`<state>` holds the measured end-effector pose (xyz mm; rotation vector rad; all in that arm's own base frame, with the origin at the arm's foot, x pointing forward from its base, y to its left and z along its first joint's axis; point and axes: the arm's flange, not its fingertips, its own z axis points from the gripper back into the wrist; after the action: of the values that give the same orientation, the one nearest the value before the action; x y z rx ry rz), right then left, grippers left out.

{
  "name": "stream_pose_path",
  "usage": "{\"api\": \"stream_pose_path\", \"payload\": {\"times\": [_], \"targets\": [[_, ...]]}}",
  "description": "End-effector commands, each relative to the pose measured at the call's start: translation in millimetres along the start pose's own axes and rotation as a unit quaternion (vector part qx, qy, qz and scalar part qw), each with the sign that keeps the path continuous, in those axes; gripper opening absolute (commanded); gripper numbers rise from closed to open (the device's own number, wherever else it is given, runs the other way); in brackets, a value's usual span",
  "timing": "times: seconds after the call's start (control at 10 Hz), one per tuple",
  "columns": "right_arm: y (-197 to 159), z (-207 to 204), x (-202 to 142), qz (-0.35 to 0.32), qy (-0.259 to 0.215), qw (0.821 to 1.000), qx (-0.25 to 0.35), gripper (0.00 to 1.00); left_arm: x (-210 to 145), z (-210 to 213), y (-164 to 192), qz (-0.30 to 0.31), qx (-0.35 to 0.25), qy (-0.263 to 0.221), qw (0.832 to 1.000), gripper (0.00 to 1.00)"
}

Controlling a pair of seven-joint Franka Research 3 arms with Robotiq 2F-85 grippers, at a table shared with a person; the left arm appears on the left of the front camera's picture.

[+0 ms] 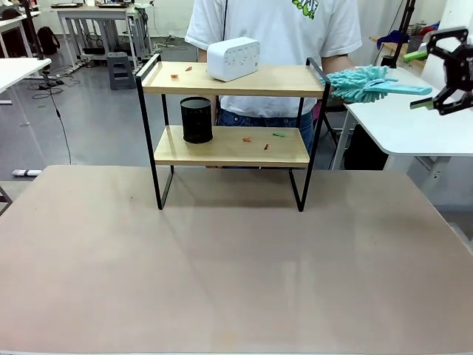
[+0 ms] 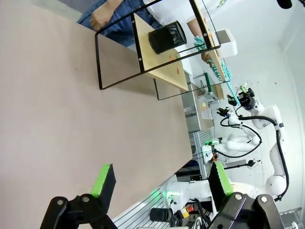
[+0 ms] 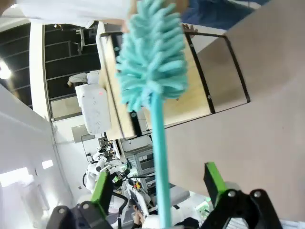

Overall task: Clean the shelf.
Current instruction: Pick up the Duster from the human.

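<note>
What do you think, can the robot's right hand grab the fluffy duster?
Probably yes. The handle of the duster runs between the open fingers of the right gripper with nothing in the way, so closing should catch it.

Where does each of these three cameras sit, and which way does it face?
Front view: fixed between the arms, looking across the table at the shelf and the person; the right gripper shows at right.
Left wrist view: on the left arm, rolled sideways, looking past the open left gripper across the table to the shelf.
Right wrist view: on the right arm, looking along the duster inside its open gripper toward the shelf.
Shared: all three show shelf and duster.
</note>
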<state>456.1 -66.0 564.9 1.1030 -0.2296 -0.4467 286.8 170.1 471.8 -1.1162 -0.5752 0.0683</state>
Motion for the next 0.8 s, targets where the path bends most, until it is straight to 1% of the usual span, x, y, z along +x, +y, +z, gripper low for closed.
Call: {"api": "stream_pose_path", "payload": {"times": [0.0,0.5,0.6,0.7], "targets": [[7,0,0,-0.029,0.010,1.000,0.005,1.00,2,-1,-2,-0.011,-0.010,-0.006,1.000,1.00],[-1,-15,5,-0.027,0.019,0.999,0.007,1.00,2,-1,-2,-0.011,-0.010,-0.006,1.000,1.00],[-2,-16,5,-0.013,0.019,1.000,0.002,0.85,2,-1,-2,-0.011,-0.010,-0.006,1.000,1.00],[-1,-19,4,-0.018,0.025,1.000,0.006,0.44,2,-1,-2,-0.011,-0.010,-0.006,1.000,1.00]]}}
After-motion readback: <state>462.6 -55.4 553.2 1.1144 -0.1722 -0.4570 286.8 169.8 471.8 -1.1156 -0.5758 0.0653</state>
